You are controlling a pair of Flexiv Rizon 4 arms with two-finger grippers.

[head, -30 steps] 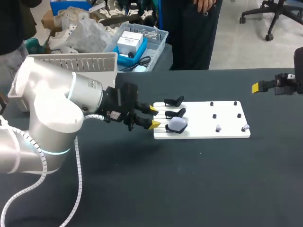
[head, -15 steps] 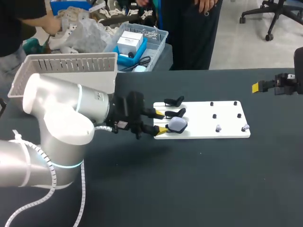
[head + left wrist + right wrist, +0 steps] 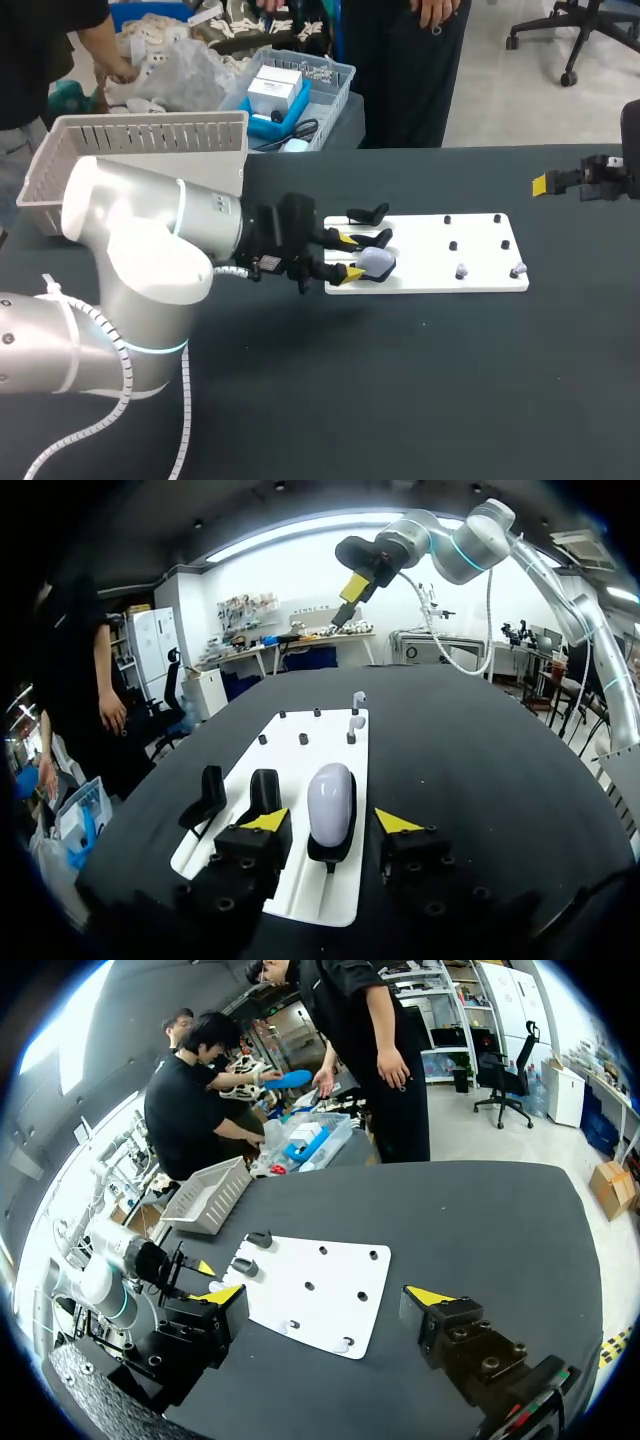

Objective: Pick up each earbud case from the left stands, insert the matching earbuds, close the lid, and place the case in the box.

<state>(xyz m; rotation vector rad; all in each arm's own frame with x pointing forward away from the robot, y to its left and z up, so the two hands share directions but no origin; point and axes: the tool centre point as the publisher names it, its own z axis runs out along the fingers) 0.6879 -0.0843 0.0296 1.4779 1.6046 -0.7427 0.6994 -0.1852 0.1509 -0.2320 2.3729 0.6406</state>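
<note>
Hand (image 3: 331, 821) wide open, earbud case (image 3: 330, 798) between

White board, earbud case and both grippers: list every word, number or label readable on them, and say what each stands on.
No text can be read on any of them.
white board: bare, no print visible.
earbud case: plain, no marking visible.
left gripper: a small white label, too small to read.
right gripper: no label visible; anything finer is too small to tell.
</note>
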